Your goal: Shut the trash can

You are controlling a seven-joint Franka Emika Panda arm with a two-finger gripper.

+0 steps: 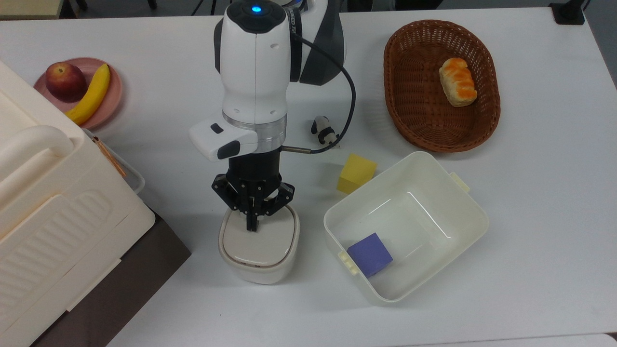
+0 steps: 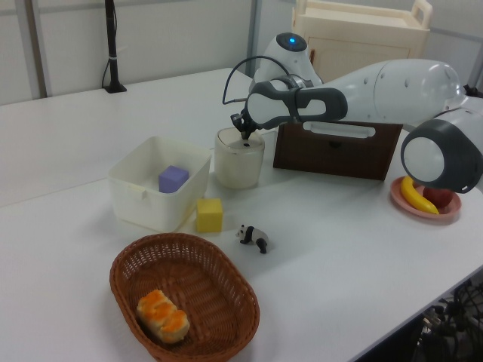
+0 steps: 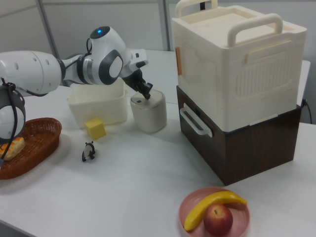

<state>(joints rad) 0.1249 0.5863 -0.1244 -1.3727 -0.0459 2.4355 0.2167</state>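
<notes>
The small cream-white plastic trash can [image 1: 259, 243] with flat beige lid [image 1: 258, 240] stands on the white worktop [image 1: 530, 202]. The hand [image 1: 251, 225], fingers narrow and empty, presses the lid's rear; push straight down, gently.

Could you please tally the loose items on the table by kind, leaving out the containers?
Fruit: 2, apple and banana
Blocks: 2, yellow block and purple block
Bread: 1, bread roll
Toys: 1, panda toy
Total: 6
</notes>
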